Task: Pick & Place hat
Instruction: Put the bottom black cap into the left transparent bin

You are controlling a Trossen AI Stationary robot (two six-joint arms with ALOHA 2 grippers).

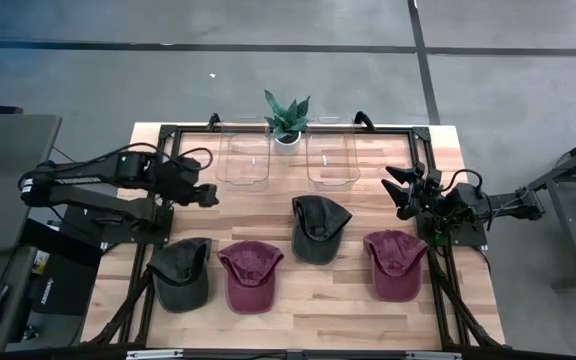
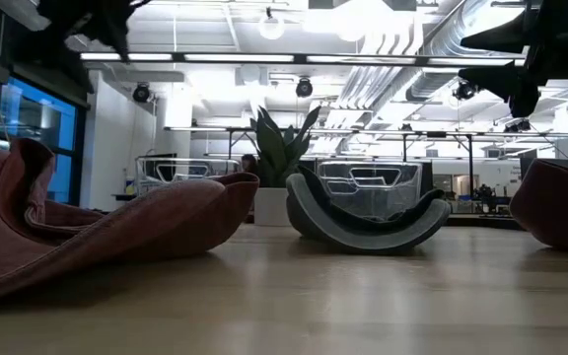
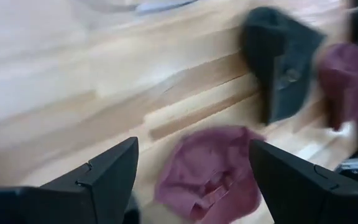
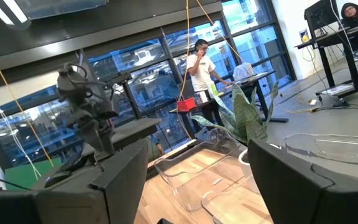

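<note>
Four caps lie on the wooden table: a dark grey one [image 1: 181, 275] near the left front, a maroon one [image 1: 251, 275] beside it, a dark one [image 1: 318, 228] in the middle, and a maroon one [image 1: 396, 262] on the right. My left gripper [image 1: 206, 193] hovers open over the table's left part, above and apart from the caps; its wrist view looks down on the maroon cap [image 3: 210, 174] and the dark cap [image 3: 278, 68]. My right gripper [image 1: 400, 190] is open, raised at the right side beyond the right maroon cap.
Two clear plastic bins [image 1: 244, 158] [image 1: 332, 158] stand at the far edge with a potted plant [image 1: 287, 120] between them. A black frame rail [image 1: 438, 270] borders the table. Bare wood lies between the bins and the caps. A person [image 4: 201, 62] stands in the room behind.
</note>
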